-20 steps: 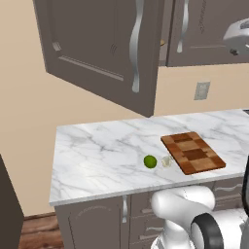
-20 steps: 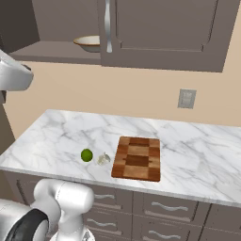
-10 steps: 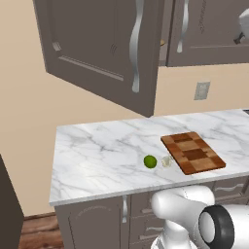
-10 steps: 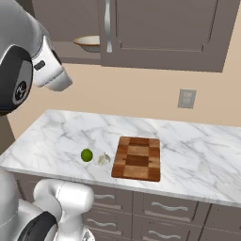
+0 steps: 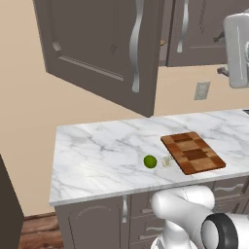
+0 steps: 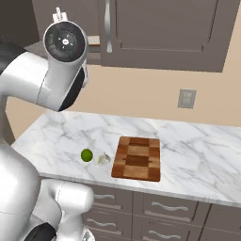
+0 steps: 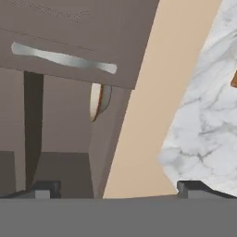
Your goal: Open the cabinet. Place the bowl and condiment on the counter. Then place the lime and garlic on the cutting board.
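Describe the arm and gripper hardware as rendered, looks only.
Arm: glossy white rounded shells with dark grey-black bands at the joints. One joint ends in a round dark cap with a pale ring and small markings at its centre. In the left base view a boxy pale-grey link stands at upper right. Gripper: two small dark, squared fingertips. No cables visible.

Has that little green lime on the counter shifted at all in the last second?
No. In the right base view the lime sits just left of the garlic and cutting board, as before.
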Controlling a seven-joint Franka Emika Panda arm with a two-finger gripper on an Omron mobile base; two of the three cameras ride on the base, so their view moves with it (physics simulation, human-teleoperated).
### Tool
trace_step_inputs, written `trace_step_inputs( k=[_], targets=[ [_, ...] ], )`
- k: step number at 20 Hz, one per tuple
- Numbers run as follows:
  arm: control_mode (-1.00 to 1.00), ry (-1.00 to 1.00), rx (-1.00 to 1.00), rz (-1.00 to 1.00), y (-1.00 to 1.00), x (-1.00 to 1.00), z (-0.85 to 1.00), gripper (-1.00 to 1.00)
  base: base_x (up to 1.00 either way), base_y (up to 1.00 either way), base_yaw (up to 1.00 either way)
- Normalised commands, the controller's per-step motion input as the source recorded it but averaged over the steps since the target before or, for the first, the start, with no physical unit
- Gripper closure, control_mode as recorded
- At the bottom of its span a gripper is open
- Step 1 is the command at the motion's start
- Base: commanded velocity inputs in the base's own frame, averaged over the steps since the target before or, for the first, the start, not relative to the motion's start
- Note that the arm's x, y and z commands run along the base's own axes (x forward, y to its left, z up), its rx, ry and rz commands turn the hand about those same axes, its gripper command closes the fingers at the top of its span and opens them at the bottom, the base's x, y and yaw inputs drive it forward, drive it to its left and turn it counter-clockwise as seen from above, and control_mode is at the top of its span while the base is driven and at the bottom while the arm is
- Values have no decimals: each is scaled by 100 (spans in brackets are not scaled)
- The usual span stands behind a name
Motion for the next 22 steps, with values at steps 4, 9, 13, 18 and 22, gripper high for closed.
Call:
trace_step_inputs(
  k=[4, 9, 13, 18, 22],
  targets=[
    [-100, -7, 28, 8, 29, 72, -11, -100, 0, 0, 0],
    [-100, 0, 3, 13, 35, 52, 29, -100, 0, 0, 0],
    [-100, 0, 0, 17, 23, 65, 21, -100, 0, 0, 0],
    [-100, 1, 0, 24, 3, 32, 28, -100, 0, 0, 0],
    [-100, -1, 0, 21, 12, 0, 16, -100, 0, 0, 0]
  ],
)
